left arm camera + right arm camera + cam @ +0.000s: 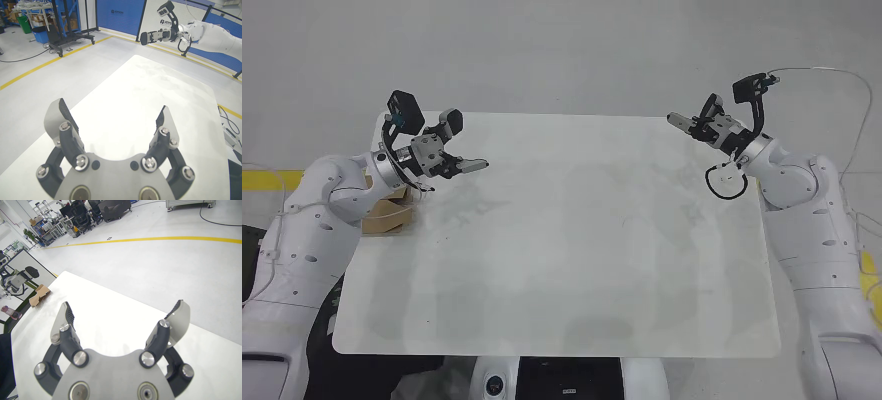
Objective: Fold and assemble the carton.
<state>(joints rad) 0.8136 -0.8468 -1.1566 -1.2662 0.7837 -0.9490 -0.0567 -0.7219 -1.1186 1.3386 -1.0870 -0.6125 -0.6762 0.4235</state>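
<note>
A brown cardboard carton [388,212] lies at the table's left edge, partly hidden under the left arm; in the right wrist view the carton [39,295] shows as a flattish, partly folded piece at the far edge. My left gripper [460,152] hovers above the table's far left part, just beyond the carton, open and empty; the left gripper [113,108] has its fingers spread wide over bare tabletop. My right gripper [682,123] hangs over the far right corner, open and empty. The right gripper [122,308] points left and outward over the table's far edge.
The white table [562,260] has rounded corners. A grey floor with yellow lines [143,239] surrounds it. A black cable loop [722,184] hangs from the right wrist. Racks and office chairs stand far off in the room.
</note>
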